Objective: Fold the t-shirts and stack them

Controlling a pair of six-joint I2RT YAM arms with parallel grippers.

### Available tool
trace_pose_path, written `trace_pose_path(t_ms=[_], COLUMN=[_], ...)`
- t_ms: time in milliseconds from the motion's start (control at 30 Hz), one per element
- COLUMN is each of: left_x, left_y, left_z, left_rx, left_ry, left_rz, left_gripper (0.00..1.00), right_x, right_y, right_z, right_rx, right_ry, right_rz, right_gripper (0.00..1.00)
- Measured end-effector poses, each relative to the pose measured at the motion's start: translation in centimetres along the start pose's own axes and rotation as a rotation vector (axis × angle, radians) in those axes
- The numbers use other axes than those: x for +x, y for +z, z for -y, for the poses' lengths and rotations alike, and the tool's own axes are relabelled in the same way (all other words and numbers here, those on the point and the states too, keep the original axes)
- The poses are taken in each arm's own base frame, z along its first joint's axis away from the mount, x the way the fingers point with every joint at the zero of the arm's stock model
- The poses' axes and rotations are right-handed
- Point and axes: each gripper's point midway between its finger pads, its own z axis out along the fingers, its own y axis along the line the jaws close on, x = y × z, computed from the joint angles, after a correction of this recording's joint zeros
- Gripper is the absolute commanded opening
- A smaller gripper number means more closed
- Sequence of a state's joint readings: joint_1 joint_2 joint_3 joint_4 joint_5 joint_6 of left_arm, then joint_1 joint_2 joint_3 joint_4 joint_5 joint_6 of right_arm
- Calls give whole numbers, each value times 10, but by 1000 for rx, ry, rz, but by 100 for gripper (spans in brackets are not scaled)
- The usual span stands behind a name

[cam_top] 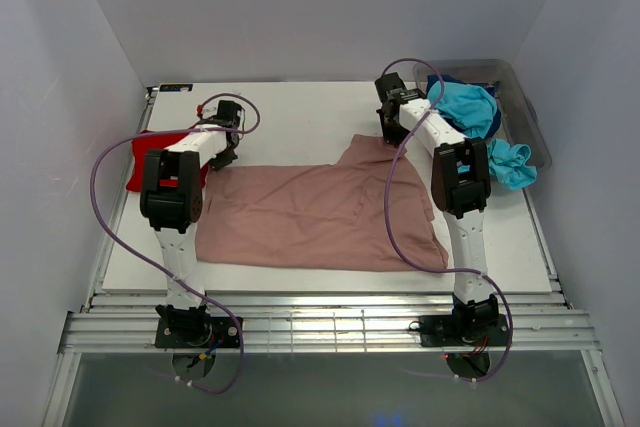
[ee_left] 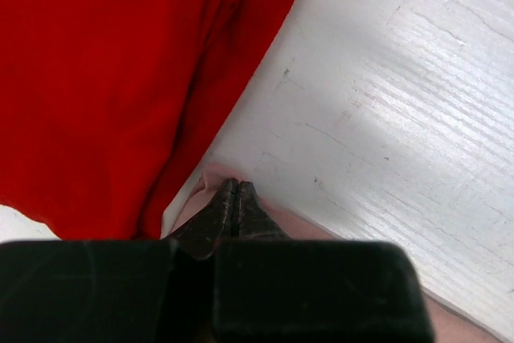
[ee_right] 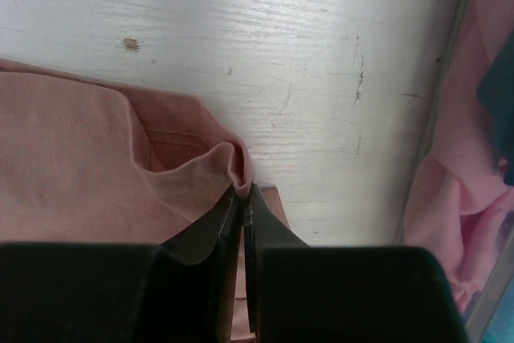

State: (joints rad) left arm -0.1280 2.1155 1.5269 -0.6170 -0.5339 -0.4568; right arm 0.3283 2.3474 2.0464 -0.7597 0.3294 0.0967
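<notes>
At the near edge, the left arm (cam_top: 175, 197) and right arm (cam_top: 462, 187) rise from their bases and reach away over the white surface (cam_top: 300, 107). Between them the dusty-pink t-shirt (cam_top: 320, 217) lies spread across the middle of the surface, mostly flat with loose wrinkles, and its near edge lies short of the surface's near edge.

At the shirt's far left corner sits the left pincer (cam_top: 224, 159). In its wrist view the left pincer (ee_left: 234, 197) has its jaws pressed together, with the corner of the dusty-pink t-shirt (ee_left: 207, 178) caught at the tips. Just beside that corner, to the left, lies the red t-shirt (ee_left: 120, 78), folded flat on the surface (ee_left: 385, 102). From above, the red t-shirt (cam_top: 150, 157) rests at the left edge, partly under the left arm.

The shirt's far right corner peaks towards the right pincer (cam_top: 390, 135). In its wrist view the right pincer (ee_right: 243, 198) is clamped on a raised fold of the dusty-pink t-shirt (ee_right: 96, 166), and the cloth puckers at the tips.

Farther right stands the clear grey bin (cam_top: 525, 112) at the far right corner. A turquoise t-shirt (cam_top: 465, 105) is heaped in it and spills over its near rim, with a navy t-shirt (cam_top: 493, 124) showing beneath. The right wrist view shows a bright pink t-shirt (ee_right: 474, 198) through the bin (ee_right: 450, 102) wall.
</notes>
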Motion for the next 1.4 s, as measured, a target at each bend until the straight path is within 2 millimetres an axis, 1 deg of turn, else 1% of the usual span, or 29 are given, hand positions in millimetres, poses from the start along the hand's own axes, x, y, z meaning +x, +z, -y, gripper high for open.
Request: trace_pose_path(t_ms=[233, 300, 367, 433, 500, 633, 700, 767, 833, 933, 1033, 1100, 1167, 1267, 1400], left_x=[-1, 3, 10, 17, 18, 3, -4, -4, 2, 22, 42, 52, 60, 64, 63], left_y=[0, -2, -8, -17, -29, -57, -70, -79, -82, -81, -79, -80, -83, -90, -94], left_z=[-3, -6, -12, -19, -23, -27, -29, -31, -34, -41, -47, -52, -58, -65, -73], left_rx=[-7, -5, 6, 23, 49, 121, 151, 178, 185, 185, 181, 180, 177, 173, 150], left_ry=[-15, -23, -29, -34, -46, -91, -110, -124, -123, -107, -87, -79, -76, -79, -82], left_rz=[23, 29, 23, 16, 21, 80, 110, 130, 128, 101, 69, 57, 50, 59, 71], left_gripper=[0, 0, 0, 0, 0, 0, 0, 0, 0, 0, 0, 0, 0, 0, 0], right_x=[0, -2, -7, -11, -12, -12, -8, -1, 10, 33, 61, 79, 93, 109, 124], right_y=[-1, -4, -10, -24, -44, -86, -104, -116, -124, -129, -134, -139, -147, -162, -181], right_z=[0, 0, 0, 2, 5, 14, 17, 19, 19, 17, 14, 12, 10, 8, 6], right_rx=[-4, -5, -14, -27, -37, -61, -74, -85, -94, -109, -123, -133, -142, -155, -172], right_ry=[0, 2, 7, 13, 18, 32, 36, 36, 32, 21, 7, 1, -4, -9, -9], right_rz=[1, 8, 22, 45, 69, 122, 142, 148, 142, 106, 59, 30, 13, 7, 15], right_gripper=[8, 8, 8, 8, 8, 8, 8, 8, 8, 8, 8, 8, 8, 8, 8])
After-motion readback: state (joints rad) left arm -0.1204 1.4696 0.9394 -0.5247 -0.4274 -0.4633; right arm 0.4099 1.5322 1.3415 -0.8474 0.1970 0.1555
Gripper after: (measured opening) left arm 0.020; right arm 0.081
